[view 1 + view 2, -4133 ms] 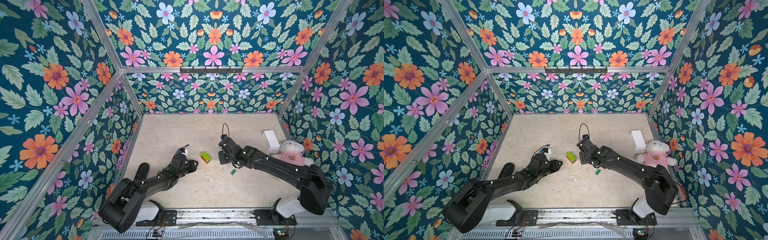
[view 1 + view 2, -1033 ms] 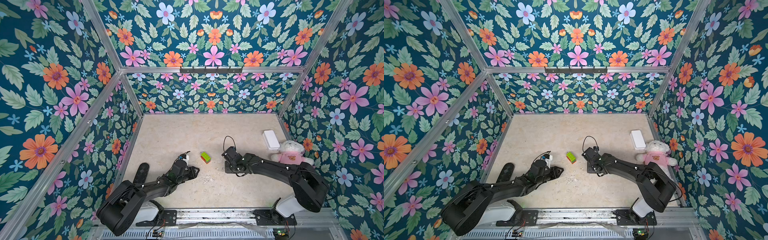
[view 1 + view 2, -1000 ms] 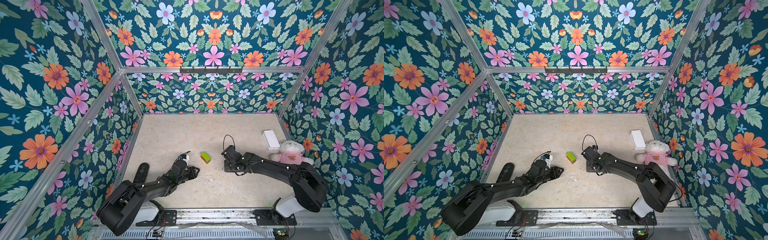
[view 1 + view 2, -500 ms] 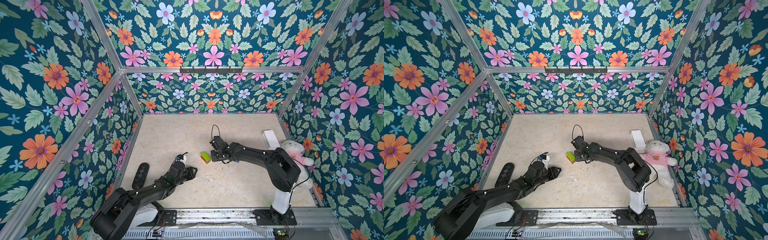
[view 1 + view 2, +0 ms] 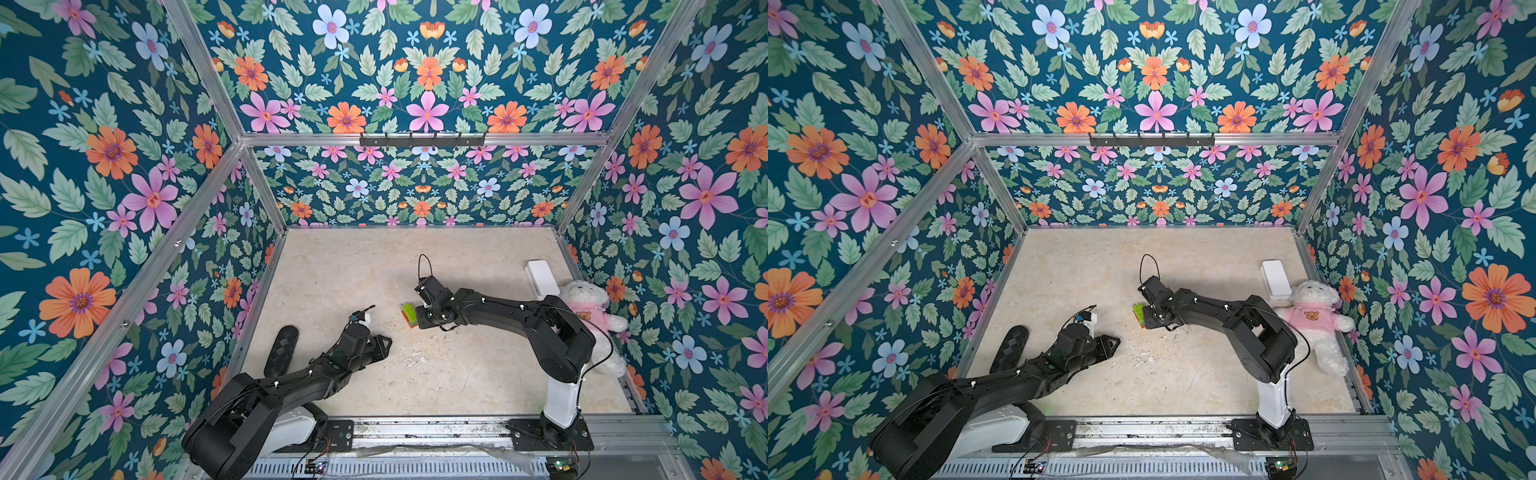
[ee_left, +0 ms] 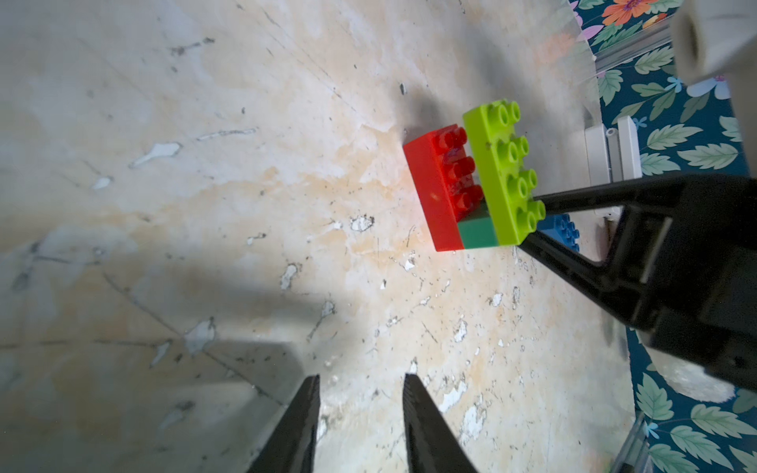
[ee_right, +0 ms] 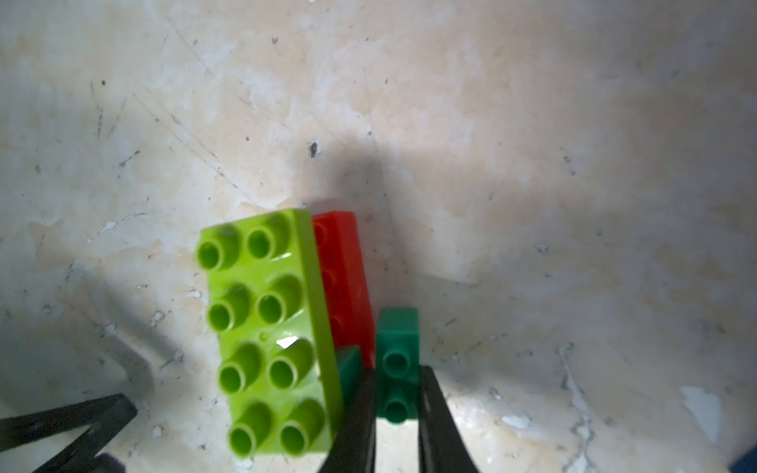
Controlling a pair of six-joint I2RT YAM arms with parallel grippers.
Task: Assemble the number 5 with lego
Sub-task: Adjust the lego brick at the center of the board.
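Dark-green brick now at the stack, not yet seated.
Left pincer hangs slightly parted, empty. On the surface, lime-green brick tops red brick. Right pincer, well right of these a second ago, is clamped on the dark-green brick just beside the red; pressing home remains, by my judgement.

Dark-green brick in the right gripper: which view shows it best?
Right wrist: the dark-green brick sits in the right gripper, studs showing. The left wrist view has the lime brick hiding it; both top views cannot resolve it.
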